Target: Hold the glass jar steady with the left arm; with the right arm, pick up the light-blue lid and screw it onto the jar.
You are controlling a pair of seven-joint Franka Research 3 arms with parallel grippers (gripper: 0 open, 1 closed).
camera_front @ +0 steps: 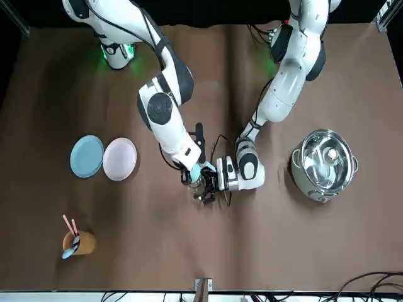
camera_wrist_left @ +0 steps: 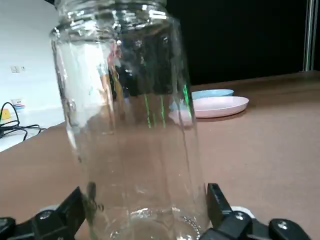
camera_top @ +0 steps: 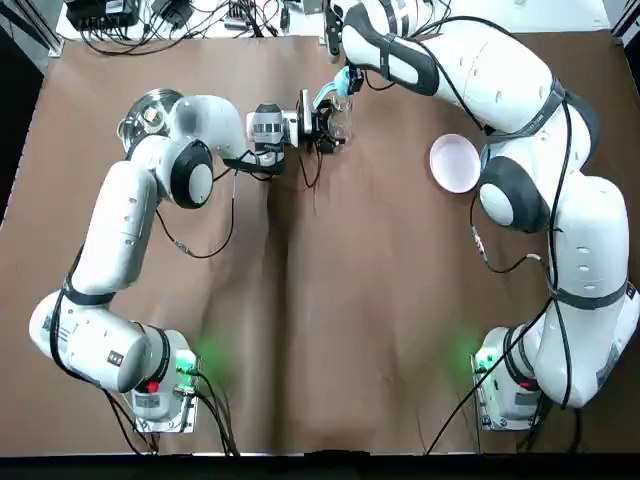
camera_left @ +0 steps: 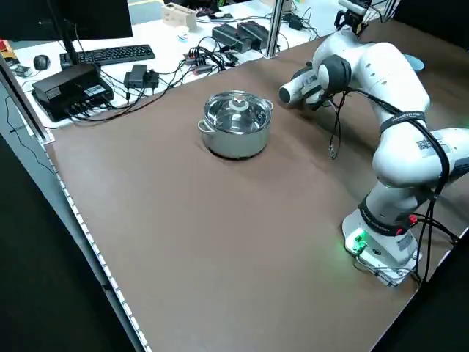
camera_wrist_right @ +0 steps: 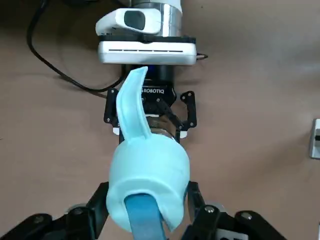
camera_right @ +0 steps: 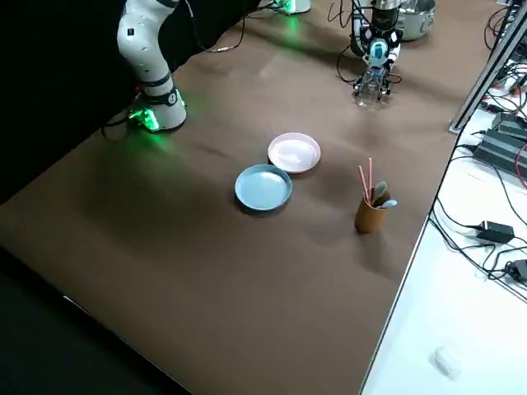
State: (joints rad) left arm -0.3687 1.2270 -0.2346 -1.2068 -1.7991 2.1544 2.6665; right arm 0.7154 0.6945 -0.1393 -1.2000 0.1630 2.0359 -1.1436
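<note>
while the left arm lies low over the brown bench [camera_top: 330,330], the left jaws are closed on the foot of the glass jar [camera_wrist_left: 130,125], a black finger [camera_wrist_left: 65,215] pressed to the glass on either side. the jar stands upright and looks empty, out toward the far middle of the bench, well away from both arm bases. from above comes the right arm, and the right jaws have hold of the light-blue lid [camera_wrist_right: 148,182], pinched between two fingers [camera_wrist_right: 200,210] with the jaws only as wide as the lid itself. a long soft tab curls off the lid's edge toward the other wrist. the lid sits right over the jar's mouth, but from where i stand i can't tell whether it touches the rim or hangs just clear of it. off to the robot's left of the jar there's a steel pot [camera_front: 324,163] with its lid on. on the robot's right side a pink plate [camera_front: 119,158] and a blue plate [camera_front: 87,156] lie side by side, rims about touching, and farther out near the bench's edge is a tan cup [camera_front: 79,242] with a few utensils sticking up out of it.
</note>
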